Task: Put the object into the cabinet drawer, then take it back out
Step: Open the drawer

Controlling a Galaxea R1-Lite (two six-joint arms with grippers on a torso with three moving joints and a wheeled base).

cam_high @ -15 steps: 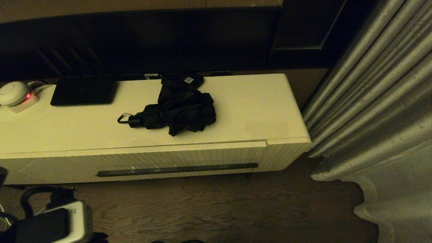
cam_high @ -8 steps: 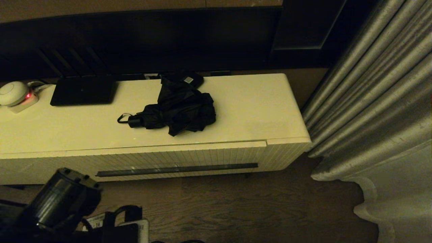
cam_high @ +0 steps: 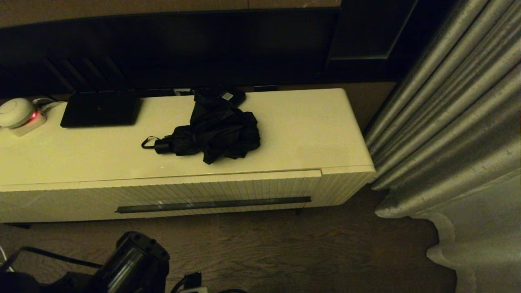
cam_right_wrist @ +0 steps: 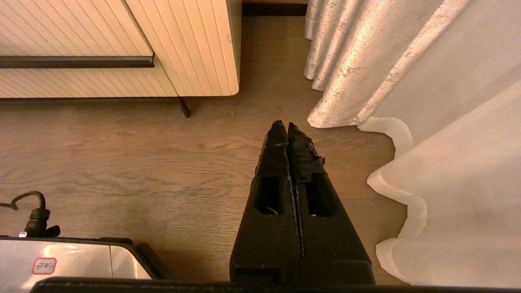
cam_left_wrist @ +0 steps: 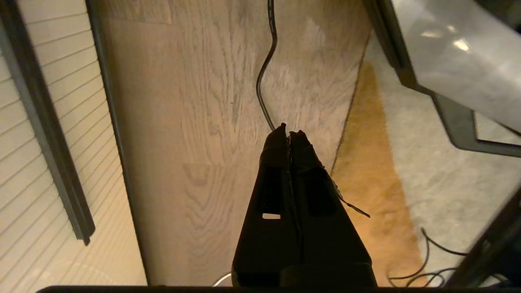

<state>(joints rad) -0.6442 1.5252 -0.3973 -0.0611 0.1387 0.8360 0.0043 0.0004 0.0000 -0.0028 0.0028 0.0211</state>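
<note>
Presently the black folding umbrella (cam_high: pixel 215 132) lies loose on the cabinet's top surface (cam_high: pixel 309 134), roughly at its middle, handle and wrist loop toward the robot's left, bunched fabric reaching back to touch a small black box with a white sticker (cam_high: pixel 228 96). A flat black device (cam_high: pixel 101 109) sits further left near the rear edge, well apart from the umbrella, and a white rounded gadget with a red light (cam_high: pixel 18 114) stands at the far left. The drawer (cam_high: pixel 211 193) below is closed, its ribbed front flush and its dark bar handle (cam_high: pixel 213 204) unobstructed. The left claw (cam_left_wrist: pixel 289 133) hangs low over the wood floor (cam_left_wrist: pixel 195 134) in front of the cabinet, its fingers pressed together on nothing, a thin black cable (cam_left_wrist: pixel 266 65) lying on the floor beyond its tips. The right claw (cam_right_wrist: pixel 285 124) is parked low near the cabinet's right corner, fingers likewise pressed together and empty, with the grey curtain (cam_high: pixel 447 122) hanging just beside that end.
</note>
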